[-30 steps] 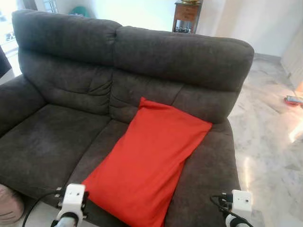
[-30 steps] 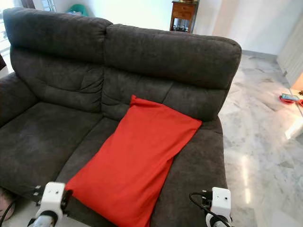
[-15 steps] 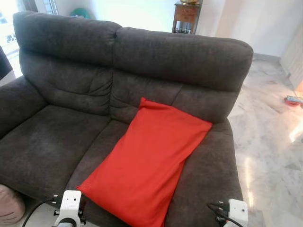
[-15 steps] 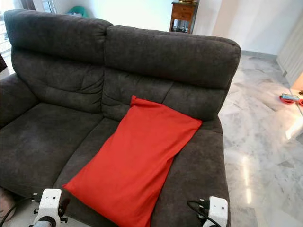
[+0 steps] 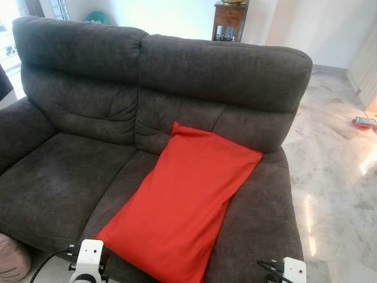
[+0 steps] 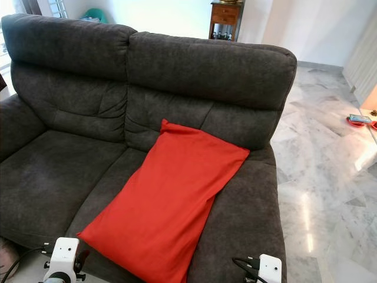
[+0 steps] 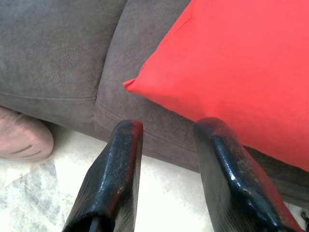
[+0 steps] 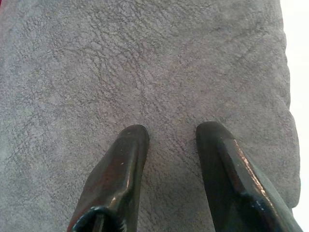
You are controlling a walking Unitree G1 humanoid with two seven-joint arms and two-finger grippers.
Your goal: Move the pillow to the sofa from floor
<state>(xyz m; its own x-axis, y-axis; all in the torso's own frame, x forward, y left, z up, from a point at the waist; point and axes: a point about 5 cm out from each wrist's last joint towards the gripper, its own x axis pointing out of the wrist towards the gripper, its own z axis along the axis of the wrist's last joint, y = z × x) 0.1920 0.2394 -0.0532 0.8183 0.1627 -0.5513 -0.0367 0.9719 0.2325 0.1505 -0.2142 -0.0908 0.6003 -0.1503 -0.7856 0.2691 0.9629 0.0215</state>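
Note:
A red pillow [image 5: 185, 203] lies slantwise on the right seat of the dark grey sofa [image 5: 76, 171], its top corner resting against the backrest. The left wrist view shows the pillow's lower corner [image 7: 231, 77] near the seat's front edge, with my left gripper [image 7: 166, 128] open just in front of it and holding nothing. My right gripper [image 8: 173, 130] hangs open over the bare grey seat cushion [image 8: 145, 63]. Both white wrist housings [image 5: 90, 256] [image 5: 293, 269] sit at the lower edge of the eye views, either side of the pillow.
A pinkish cushion [image 5: 12, 256] lies on the floor at the sofa's front left corner. Glossy marble floor [image 5: 336, 177] stretches to the right, with a small red object [image 5: 364, 122] on it. A wooden side table [image 5: 231, 17] stands behind the sofa.
Both arms have drawn back and down toward the lower edge of the eye views. The pillow stays where it lay on the sofa.

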